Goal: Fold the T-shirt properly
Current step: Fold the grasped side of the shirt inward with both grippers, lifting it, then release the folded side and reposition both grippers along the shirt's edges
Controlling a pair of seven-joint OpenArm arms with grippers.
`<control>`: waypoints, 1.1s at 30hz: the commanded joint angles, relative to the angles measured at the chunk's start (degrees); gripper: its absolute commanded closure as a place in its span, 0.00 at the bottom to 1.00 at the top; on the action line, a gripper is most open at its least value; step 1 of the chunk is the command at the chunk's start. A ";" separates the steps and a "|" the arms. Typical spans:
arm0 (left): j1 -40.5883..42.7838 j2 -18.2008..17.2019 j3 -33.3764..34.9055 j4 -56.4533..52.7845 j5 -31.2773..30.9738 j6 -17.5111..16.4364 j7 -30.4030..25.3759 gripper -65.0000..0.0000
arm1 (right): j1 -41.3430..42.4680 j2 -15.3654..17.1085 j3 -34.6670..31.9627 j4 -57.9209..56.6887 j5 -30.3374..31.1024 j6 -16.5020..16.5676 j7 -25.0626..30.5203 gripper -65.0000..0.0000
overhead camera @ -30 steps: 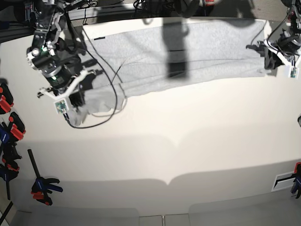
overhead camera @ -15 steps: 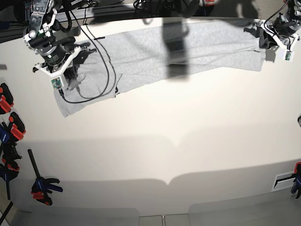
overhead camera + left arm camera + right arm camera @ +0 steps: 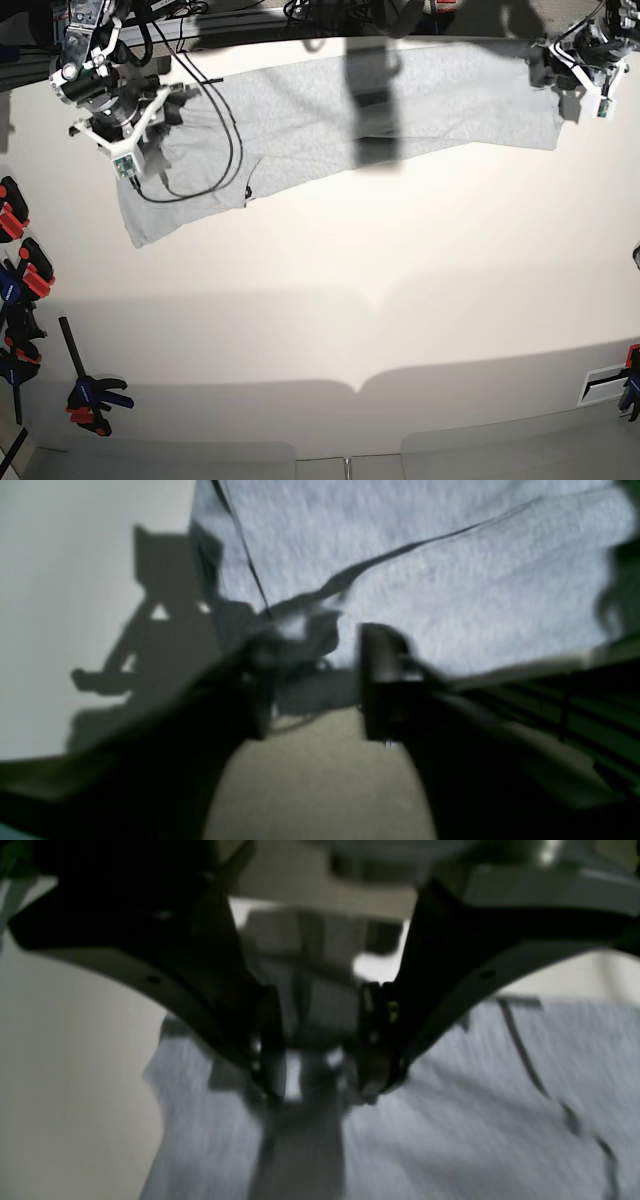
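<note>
The T-shirt [image 3: 330,115] lies spread along the table's [image 3: 400,300] twelve o'clock edge. Above its ends, left gripper [image 3: 315,680] and right gripper [image 3: 320,1040] both have fingers parted, holding nothing.

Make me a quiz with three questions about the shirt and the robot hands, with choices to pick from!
1. Where does the T-shirt lie on the table?
A. along the far edge
B. in the middle
C. at the near edge

2. What colour is the T-shirt?
A. red
B. light grey
C. black

3. How do the jaws of the right gripper stand?
A. pressed together
B. apart, with a gap
C. out of sight

Answers:
1 A, the base view shows it stretched across the top of the table.
2 B, every view shows pale grey cloth.
3 B, the right wrist view shows a gap between the two fingers, cloth below them.
</note>
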 commanded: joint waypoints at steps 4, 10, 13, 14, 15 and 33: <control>0.24 -0.81 -0.59 0.90 -0.48 0.00 5.46 0.57 | 0.17 0.66 1.31 1.40 0.20 -0.96 0.79 0.64; 0.20 -0.81 -0.59 2.29 -0.57 0.04 -1.51 0.57 | 0.31 0.63 6.32 7.82 0.68 -2.12 4.70 0.64; 0.17 -0.81 -0.59 5.18 -0.55 0.07 -7.78 0.57 | 0.31 0.63 8.90 12.57 0.68 -2.82 8.28 0.64; 0.02 -0.81 -0.59 6.16 -0.57 0.07 -10.08 0.57 | 0.33 0.63 9.33 13.62 0.83 -3.02 9.86 0.64; -0.20 -0.79 -0.57 6.80 -0.57 0.07 -12.04 0.57 | 0.33 0.66 9.40 14.10 1.90 -3.04 11.32 0.64; -12.02 -0.79 8.15 -13.05 -1.75 0.00 -14.45 0.57 | 4.81 0.44 -5.64 1.36 4.37 -3.02 16.50 0.65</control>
